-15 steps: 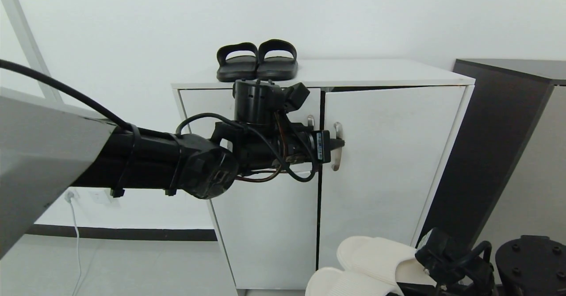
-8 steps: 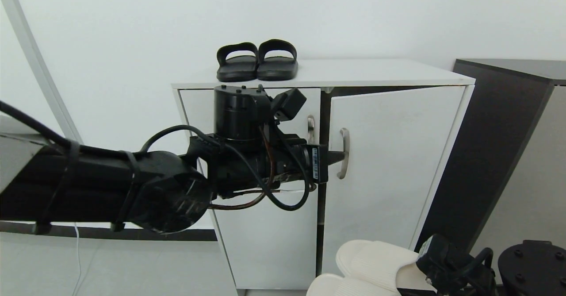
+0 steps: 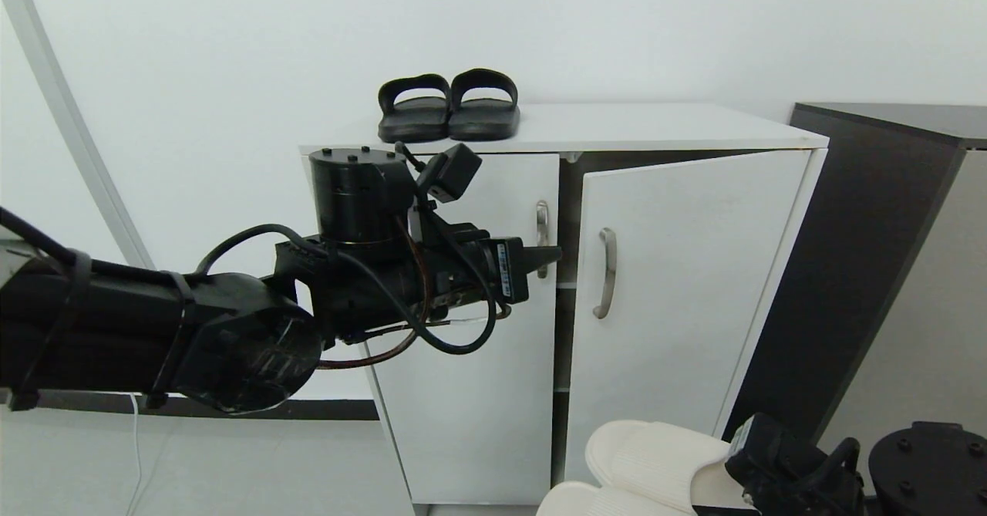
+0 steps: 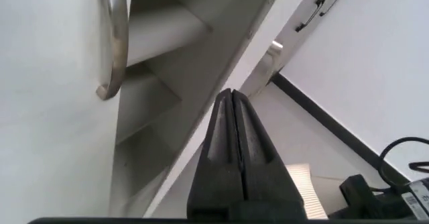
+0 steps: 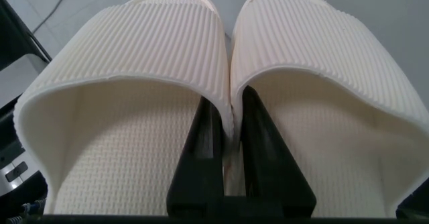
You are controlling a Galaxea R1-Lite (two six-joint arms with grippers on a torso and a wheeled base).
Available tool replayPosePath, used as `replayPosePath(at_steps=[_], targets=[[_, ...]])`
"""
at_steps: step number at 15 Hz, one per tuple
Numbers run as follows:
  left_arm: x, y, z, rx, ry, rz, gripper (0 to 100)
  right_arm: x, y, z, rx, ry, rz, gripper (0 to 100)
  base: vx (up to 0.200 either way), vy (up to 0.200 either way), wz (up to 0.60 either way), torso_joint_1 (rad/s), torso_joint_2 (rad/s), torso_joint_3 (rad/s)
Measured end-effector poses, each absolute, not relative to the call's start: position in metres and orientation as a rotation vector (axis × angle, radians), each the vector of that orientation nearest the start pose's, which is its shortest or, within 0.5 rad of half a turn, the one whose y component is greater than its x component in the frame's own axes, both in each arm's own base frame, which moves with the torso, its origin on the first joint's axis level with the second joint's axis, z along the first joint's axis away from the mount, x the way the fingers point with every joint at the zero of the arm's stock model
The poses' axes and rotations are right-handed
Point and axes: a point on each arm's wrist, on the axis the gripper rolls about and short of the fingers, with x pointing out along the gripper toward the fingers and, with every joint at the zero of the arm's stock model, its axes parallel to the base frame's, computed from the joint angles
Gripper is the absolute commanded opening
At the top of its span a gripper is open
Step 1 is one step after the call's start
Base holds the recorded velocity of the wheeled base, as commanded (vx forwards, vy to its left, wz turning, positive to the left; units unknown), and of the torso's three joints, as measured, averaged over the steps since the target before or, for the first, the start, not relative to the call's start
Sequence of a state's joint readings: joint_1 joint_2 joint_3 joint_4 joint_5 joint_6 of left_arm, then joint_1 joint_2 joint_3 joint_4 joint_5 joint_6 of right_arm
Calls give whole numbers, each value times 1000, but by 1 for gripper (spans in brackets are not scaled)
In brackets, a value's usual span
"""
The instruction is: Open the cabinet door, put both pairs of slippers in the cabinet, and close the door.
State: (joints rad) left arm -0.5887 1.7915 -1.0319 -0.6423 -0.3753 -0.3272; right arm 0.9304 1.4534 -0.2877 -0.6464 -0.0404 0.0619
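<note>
With the cabinet door [image 3: 678,284] only ajar, the left gripper [image 3: 552,256] — tips pressed together — should hook its free edge and sweep wide, while the right gripper [image 5: 231,113] sits clamped on the 2 white slippers [image 5: 134,70].

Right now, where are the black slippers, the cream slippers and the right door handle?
black slippers [image 3: 483,120], head view, sole of one slipper.
cream slippers [image 5: 127,49], right wrist view, ribbed strap of one slipper.
right door handle [image 3: 608,273], head view, middle of the bar.
</note>
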Motion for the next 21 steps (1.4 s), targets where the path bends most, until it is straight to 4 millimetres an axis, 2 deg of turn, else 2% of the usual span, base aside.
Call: replayPosePath(at_steps=[2, 6, 10, 15, 18, 21], targets=[[294, -199, 218, -317, 250, -918, 0, 114, 154, 116, -198, 503, 859, 0, 0, 0, 0, 0, 0, 0], [319, -214, 214, -342, 236, -903, 0, 113, 155, 114, -205, 509, 865, 0, 0, 0, 0, 0, 0, 0], [325, -228, 211, -350, 243, -925, 0, 112, 157, 111, -214, 521, 873, 0, 0, 0, 0, 0, 0, 0], [330, -239, 202, -348, 257, -934, 0, 110, 160, 108, -228, 536, 884, 0, -200, 0, 0, 3, 0, 1], [318, -250, 198, -341, 273, -973, 0, 109, 161, 107, -230, 540, 891, 0, -200, 0, 0, 2, 1, 6], [275, -278, 205, -341, 233, -1112, 0, 108, 161, 106, -236, 544, 900, 0, -200, 0, 0, 1, 5, 2]])
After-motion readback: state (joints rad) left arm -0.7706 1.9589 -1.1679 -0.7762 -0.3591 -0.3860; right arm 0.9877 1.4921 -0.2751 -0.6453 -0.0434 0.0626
